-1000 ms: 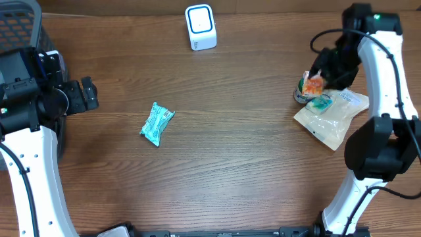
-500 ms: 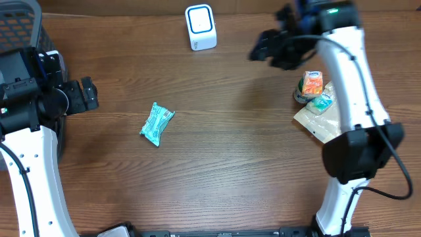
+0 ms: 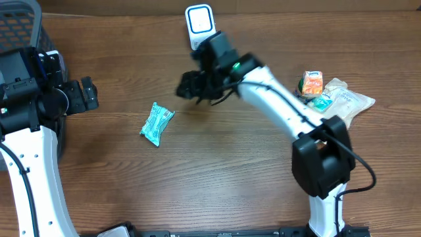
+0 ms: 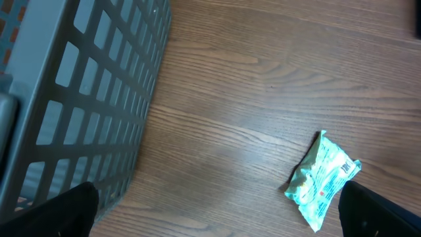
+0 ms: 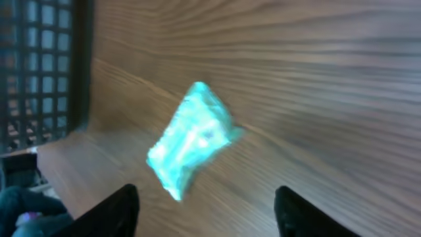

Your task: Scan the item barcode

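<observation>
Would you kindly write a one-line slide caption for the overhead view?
Right arm's open fingers hover above the wooden table, between the white scanner and the teal snack packet.

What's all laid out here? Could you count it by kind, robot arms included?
White robot arms: 2, the left arm and the right arm
Dark grey mesh basket: 1
White scanner box with a blue outline: 1
Crinkled teal foil packets: 2
Small orange carton: 1
Pale clear plastic pouch: 1
Total: 8, though the heap at the right may hide more
</observation>
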`<state>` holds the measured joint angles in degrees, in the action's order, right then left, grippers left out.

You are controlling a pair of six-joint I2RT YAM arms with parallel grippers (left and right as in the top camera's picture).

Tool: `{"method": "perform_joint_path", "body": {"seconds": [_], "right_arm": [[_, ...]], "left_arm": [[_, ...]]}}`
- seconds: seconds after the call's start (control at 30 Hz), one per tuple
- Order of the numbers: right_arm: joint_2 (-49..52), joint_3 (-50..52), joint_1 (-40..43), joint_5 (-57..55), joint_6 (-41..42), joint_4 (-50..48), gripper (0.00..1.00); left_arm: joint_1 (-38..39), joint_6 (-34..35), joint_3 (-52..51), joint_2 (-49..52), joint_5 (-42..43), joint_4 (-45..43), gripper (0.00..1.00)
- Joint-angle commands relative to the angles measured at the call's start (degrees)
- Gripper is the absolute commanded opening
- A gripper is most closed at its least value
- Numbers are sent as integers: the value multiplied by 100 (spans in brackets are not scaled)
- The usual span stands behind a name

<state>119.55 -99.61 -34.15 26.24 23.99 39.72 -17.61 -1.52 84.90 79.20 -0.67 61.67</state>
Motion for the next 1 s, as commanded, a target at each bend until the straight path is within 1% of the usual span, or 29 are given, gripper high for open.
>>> {"method": "perform_joint_path", "body": {"seconds": [0.0, 0.07, 0.1, 0.17, 0.27, 0.43, 0.6, 0.7, 0.87, 0.9, 0.97], "right_arm": [[-48, 398, -437, -328, 149, -807, 74], [-46, 649, -684, -686, 149, -1436, 79], [-39, 745, -796, -839, 127, -1694, 85], [-2, 938, -1010, -1117, 59, -2192, 91], [118, 1088, -1270, -1172, -195, -2667, 94], [439, 1091, -1543, -1165, -192, -2916, 99], [699, 1091, -1692, -1158, -232, -2868, 100], [802, 1091, -1694, -1099, -479, -2662, 100], [728, 1047, -1545, -1115, -503, -1884, 100], [686, 1012, -1478, -1088, -601, -1635, 100], [568, 922, -1329, -890, -1108, -1137, 98]], "left_arm": [[37, -63, 33, 20, 48, -17, 100], [37, -63, 33, 20, 48, -20, 100], [37, -63, 33, 20, 48, -17, 100], [37, -63, 33, 20, 48, -17, 100], [37, -63, 33, 20, 48, -17, 100], [37, -63, 33, 20, 48, -17, 100], [37, -63, 33, 20, 48, -17, 99], [37, -63, 33, 20, 48, -17, 100], [37, -63, 33, 20, 48, -17, 100], [37, -63, 33, 20, 48, -17, 100], [37, -66, 33, 20, 48, -17, 100]]}}
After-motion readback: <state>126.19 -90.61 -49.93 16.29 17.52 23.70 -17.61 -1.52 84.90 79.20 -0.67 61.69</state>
